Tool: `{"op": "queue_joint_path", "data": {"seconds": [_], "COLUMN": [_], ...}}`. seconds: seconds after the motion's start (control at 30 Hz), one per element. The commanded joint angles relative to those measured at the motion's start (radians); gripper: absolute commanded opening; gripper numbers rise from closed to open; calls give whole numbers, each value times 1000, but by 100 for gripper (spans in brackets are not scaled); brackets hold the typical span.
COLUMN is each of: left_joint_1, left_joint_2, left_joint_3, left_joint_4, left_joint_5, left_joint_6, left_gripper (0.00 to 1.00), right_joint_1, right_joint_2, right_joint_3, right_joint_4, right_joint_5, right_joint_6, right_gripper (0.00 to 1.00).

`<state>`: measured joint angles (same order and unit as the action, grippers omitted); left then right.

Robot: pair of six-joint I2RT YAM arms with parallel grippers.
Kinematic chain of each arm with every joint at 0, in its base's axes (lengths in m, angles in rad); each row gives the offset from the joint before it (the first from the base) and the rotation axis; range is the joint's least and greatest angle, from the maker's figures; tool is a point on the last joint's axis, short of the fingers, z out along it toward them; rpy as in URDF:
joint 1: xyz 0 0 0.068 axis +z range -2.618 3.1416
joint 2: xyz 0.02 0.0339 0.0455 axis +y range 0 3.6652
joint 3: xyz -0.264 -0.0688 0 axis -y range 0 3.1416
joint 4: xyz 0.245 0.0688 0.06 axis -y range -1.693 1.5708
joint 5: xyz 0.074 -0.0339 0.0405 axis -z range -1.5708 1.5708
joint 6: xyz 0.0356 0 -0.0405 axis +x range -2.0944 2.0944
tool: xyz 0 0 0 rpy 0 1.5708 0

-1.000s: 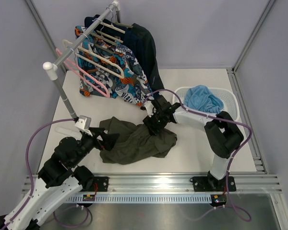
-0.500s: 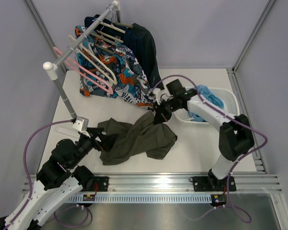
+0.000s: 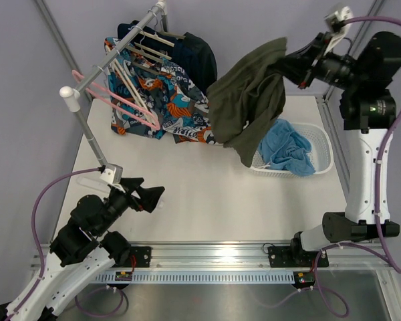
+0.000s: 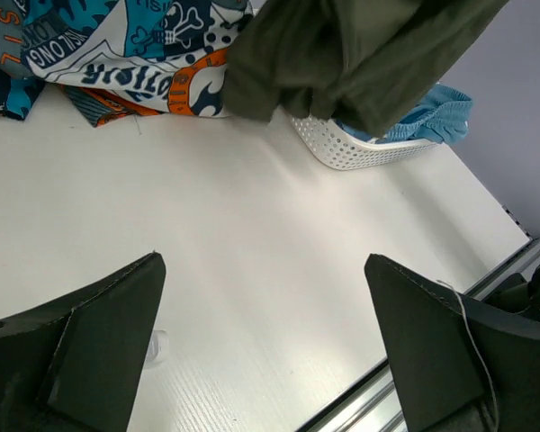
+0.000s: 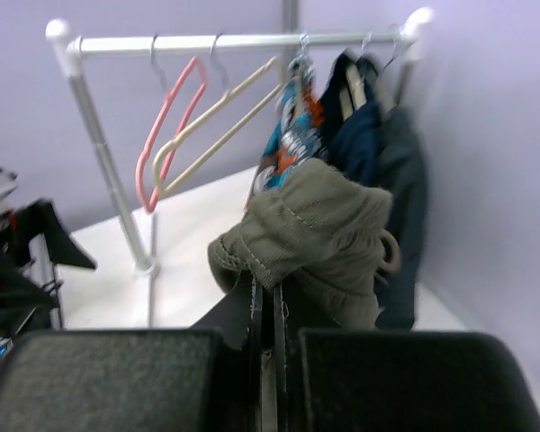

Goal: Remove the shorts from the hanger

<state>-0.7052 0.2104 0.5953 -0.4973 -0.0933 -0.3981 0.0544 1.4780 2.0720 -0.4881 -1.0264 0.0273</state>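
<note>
Top view: the right gripper (image 3: 295,67), clamped tight on the olive shorts (image 3: 247,100), holds them high above the white basket (image 3: 324,167). The left gripper (image 3: 150,195) gapes wide, empty.
Left wrist: the patterned shorts (image 4: 144,45) carry lettering too skewed to read.
Right wrist: the closed fingers (image 5: 117,378) pinch olive fabric.

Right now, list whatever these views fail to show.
- Top view: the basket's left end, hidden behind the hanging olive shorts.
- Top view: the right gripper's fingertips, buried in that cloth.
- Left wrist view: the shorts' upper part, cut off by the top edge.
- Right wrist view: part of the navy garments on the rail, covered by the olive shorts.
</note>
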Motion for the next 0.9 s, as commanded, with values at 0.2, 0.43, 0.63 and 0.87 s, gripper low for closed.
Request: {"op": "queue_joint_path", "data": {"seconds": [0.2, 0.43, 0.63, 0.87], "left_joint_1": [0, 0, 0, 0], "left_joint_2": [-6, -9, 29, 63], "left_joint_3": [-3, -9, -3, 6], "left_joint_4": [77, 78, 98, 105], "left_joint_5": [-6, -11, -2, 6], "left_joint_6": [21, 28, 45, 54], "left_gripper": [99, 99, 99, 99], "right_joint_1": [-249, -399, -433, -442], "right_joint_2": [25, 39, 54, 67], "right_joint_3": [174, 99, 20, -108], "right_joint_4": [327, 362, 307, 253], "right_joint_5": [-3, -20, -17, 19], "right_joint_6": [382, 419, 335, 227], "right_gripper": [0, 0, 0, 0]}}
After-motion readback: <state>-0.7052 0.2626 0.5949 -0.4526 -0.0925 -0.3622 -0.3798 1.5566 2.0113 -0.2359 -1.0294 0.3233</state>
